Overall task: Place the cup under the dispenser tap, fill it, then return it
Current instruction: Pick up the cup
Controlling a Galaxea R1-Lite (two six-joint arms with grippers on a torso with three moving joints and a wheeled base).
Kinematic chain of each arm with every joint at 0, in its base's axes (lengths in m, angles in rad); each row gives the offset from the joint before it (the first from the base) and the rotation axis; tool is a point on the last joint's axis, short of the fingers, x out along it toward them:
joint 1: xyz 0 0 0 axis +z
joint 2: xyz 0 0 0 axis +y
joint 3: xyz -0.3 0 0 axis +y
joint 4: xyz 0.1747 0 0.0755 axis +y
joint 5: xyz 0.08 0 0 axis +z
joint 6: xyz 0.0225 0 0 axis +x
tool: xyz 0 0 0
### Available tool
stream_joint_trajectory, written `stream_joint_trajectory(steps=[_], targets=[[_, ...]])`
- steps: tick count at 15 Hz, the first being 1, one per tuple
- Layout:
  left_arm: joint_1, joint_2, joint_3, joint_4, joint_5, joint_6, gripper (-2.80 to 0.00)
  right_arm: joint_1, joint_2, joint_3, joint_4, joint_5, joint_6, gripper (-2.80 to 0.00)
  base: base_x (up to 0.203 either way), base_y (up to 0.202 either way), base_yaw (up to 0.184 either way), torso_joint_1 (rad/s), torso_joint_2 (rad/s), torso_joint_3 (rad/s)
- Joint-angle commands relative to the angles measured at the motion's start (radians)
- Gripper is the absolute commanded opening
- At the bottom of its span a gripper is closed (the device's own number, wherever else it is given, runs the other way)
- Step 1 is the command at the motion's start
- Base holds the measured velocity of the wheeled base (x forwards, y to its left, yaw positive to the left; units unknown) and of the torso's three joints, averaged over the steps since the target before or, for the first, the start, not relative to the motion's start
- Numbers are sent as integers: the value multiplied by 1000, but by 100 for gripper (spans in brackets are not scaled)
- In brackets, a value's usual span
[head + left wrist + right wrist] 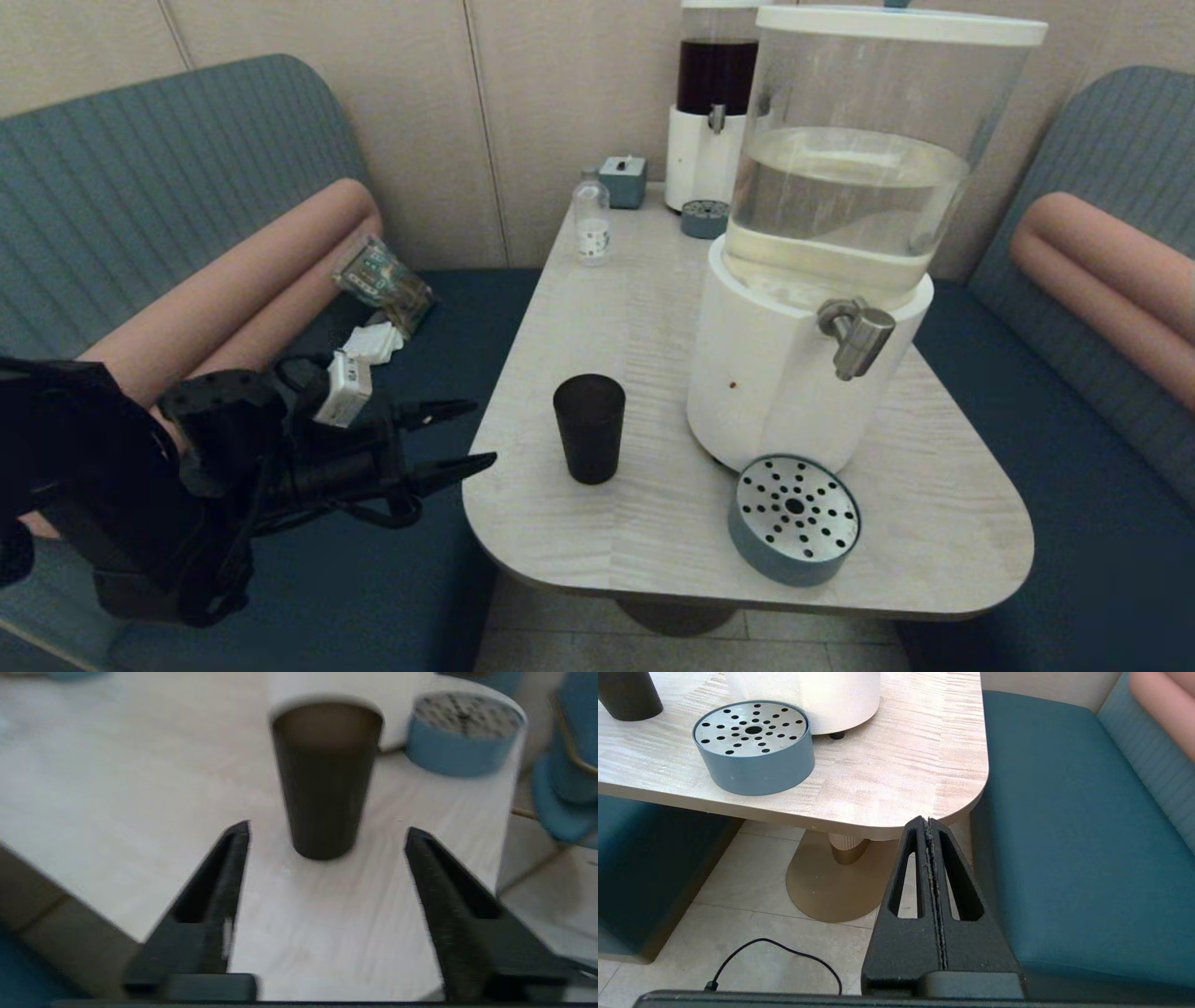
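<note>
The matte black cup (589, 427) stands upright on the pale wooden table (616, 308), left of the large white-based dispenser (794, 373). The brushed-steel dispenser tap (857, 338) juts from that base, above and behind the round blue drip tray (794, 519). My left gripper (481, 435) hovers open at the table's left edge, pointing at the cup, a short gap away. In the left wrist view the cup (325, 777) stands just beyond the open left gripper (327, 830), not between its fingers. My right gripper (928, 821) is shut and empty, parked low below the table's near right corner, out of the head view.
A small clear bottle (591, 218), a blue box (624, 180) and a smaller dark-liquid dispenser (714, 103) with its own drip tray (704, 219) stand at the table's far end. Teal benches flank the table. Packets (383, 280) lie on the left bench.
</note>
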State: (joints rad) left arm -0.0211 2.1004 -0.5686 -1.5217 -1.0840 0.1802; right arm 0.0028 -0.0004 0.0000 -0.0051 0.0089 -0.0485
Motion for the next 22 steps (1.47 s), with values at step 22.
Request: stream_joint_trajectory(steps=[22], targets=[[-211, 365, -509, -8, 99, -222, 0, 0, 0, 3, -1, 0, -1, -280, 0, 0, 0, 0, 0, 0]])
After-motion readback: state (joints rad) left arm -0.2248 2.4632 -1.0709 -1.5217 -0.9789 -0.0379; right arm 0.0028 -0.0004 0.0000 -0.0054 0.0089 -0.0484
